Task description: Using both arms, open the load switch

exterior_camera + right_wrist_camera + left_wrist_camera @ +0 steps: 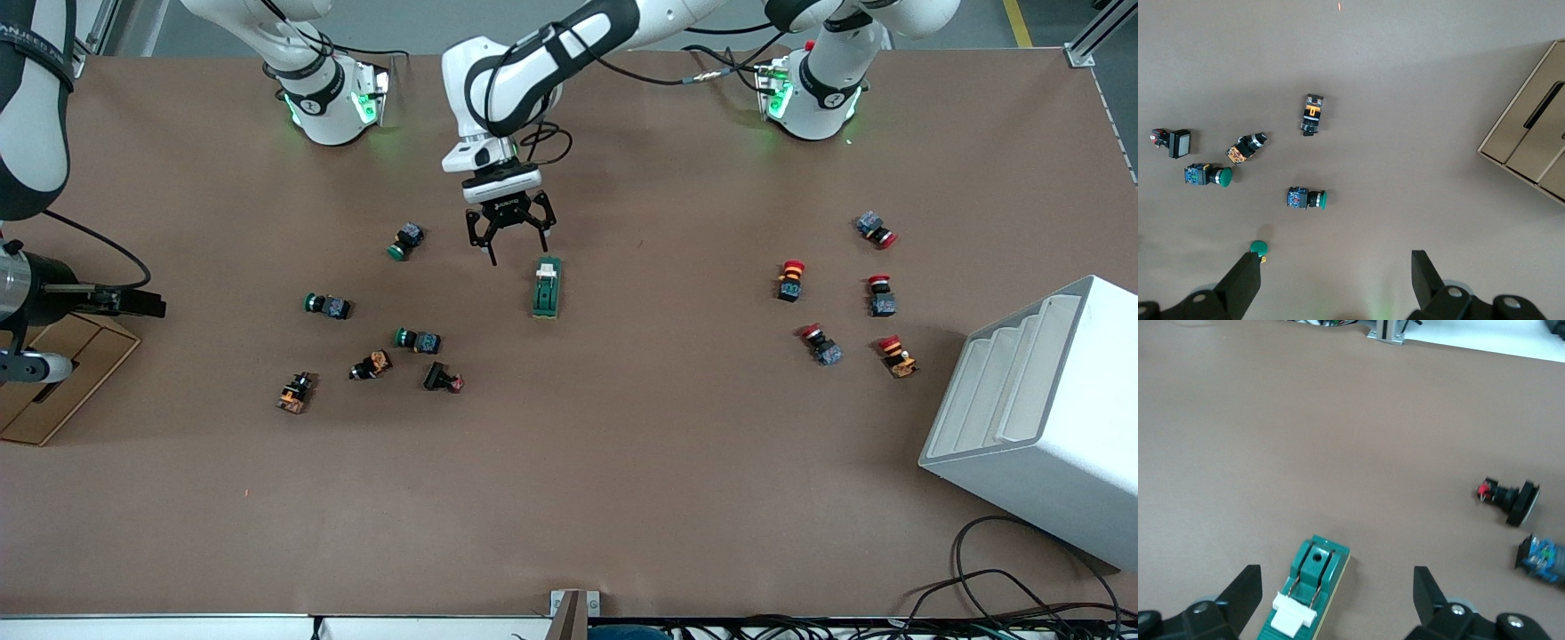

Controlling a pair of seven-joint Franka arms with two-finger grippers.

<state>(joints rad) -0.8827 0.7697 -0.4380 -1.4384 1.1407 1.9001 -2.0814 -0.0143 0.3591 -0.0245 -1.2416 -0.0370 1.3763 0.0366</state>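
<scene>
The load switch [547, 287] is a long dark-green block lying flat near the middle of the table. Its white lever [1293, 613] sits at the end toward the arms' bases. My left gripper [516, 252] hangs open just above that lever end. In the left wrist view the switch [1308, 593] lies between the spread fingers of the left gripper [1337, 587], apart from both. My right gripper [147, 304] waits at the right arm's end of the table, beside a cardboard box. The right gripper [1335, 267] is open and holds nothing.
Several green and black push buttons [418, 340] lie toward the right arm's end, several red ones [791, 280] toward the left arm's end. A white stepped rack [1040, 418] stands near the front camera. The cardboard box [53, 378] lies at the table's edge.
</scene>
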